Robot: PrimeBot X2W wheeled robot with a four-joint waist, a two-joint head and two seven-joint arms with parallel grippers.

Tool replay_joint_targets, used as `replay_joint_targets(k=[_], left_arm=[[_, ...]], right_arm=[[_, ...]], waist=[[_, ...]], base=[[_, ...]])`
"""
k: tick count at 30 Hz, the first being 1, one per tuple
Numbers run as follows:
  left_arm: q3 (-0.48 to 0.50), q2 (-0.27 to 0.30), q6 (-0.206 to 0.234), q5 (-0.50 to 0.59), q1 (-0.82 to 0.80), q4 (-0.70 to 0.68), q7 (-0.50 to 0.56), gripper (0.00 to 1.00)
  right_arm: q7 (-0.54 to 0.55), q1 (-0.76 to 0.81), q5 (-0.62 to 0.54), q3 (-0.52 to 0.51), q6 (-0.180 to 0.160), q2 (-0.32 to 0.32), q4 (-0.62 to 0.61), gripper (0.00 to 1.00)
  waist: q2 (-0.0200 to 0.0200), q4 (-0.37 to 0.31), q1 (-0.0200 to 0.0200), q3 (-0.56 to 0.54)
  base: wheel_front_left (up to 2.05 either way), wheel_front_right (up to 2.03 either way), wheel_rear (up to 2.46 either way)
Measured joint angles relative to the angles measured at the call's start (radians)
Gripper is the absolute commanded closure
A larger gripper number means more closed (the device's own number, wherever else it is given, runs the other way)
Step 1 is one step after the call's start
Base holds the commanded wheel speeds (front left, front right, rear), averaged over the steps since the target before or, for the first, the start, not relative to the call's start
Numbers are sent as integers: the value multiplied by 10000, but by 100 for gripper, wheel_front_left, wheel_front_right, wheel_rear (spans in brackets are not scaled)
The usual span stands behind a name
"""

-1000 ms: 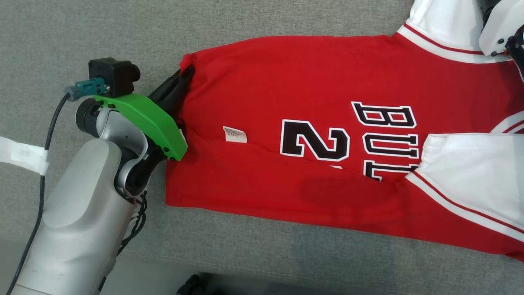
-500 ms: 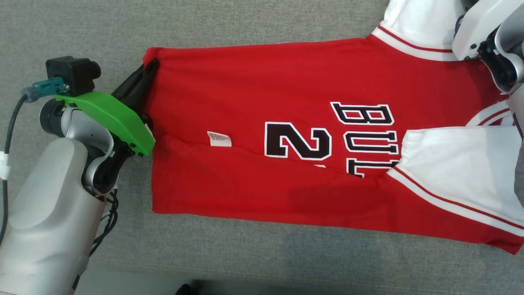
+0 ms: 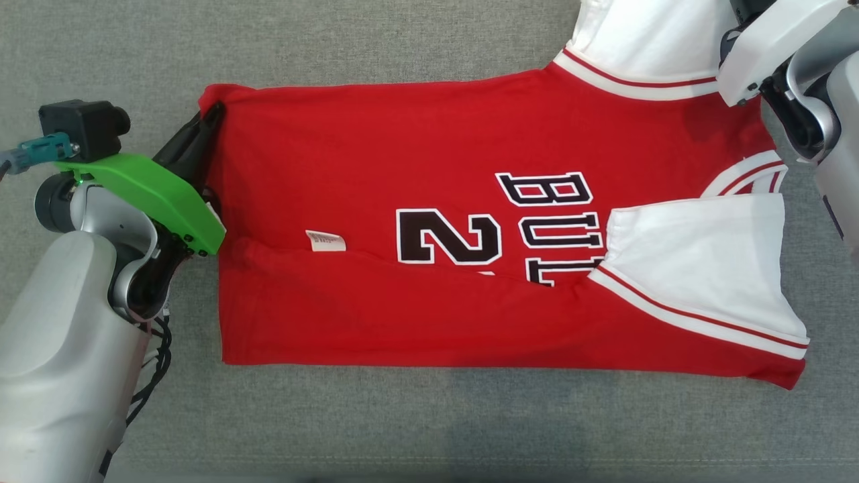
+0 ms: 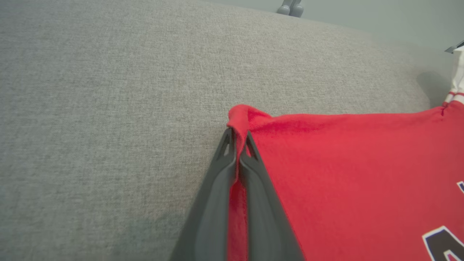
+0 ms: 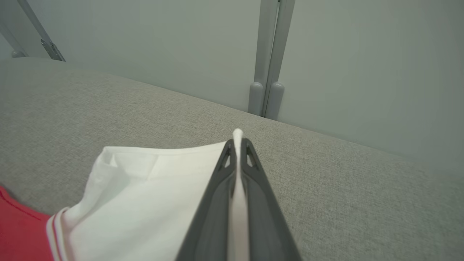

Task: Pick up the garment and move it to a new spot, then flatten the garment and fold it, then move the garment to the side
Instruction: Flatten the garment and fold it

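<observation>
While the red jersey [image 3: 376,154] lies on grey upholstery [image 3: 429,429], left fingers [image 4: 217,181] pinch its hem corner, right fingers [image 5: 217,203] its white sleeve.

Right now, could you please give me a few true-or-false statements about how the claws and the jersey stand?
1. The left claw is shut on a red corner of the jersey. True.
2. The right claw is open above the cloth. False: it is shut on the white sleeve.
3. The jersey lies on a grey cushion. True.
4. The printed number is 7. False: it is a 2.
</observation>
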Motion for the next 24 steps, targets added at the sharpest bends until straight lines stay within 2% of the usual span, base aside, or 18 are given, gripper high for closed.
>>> replay_joint_targets(k=[10, 24], left_arm=[[59, 207, 0, -299, 274, 125, -245, 100], [-2, 359, 0, -744, 1027, 401, -742, 100]], right_arm=[[-727, 623, 236, 454, 2, -15, -581, 100], [-1312, 2011, 696, 391, 2, -150, -1425, 100]], waist=[[0, -314, 0, -438], [0, -604, 0, -1049]], base=[[0, 0, 0], [0, 0, 0]])
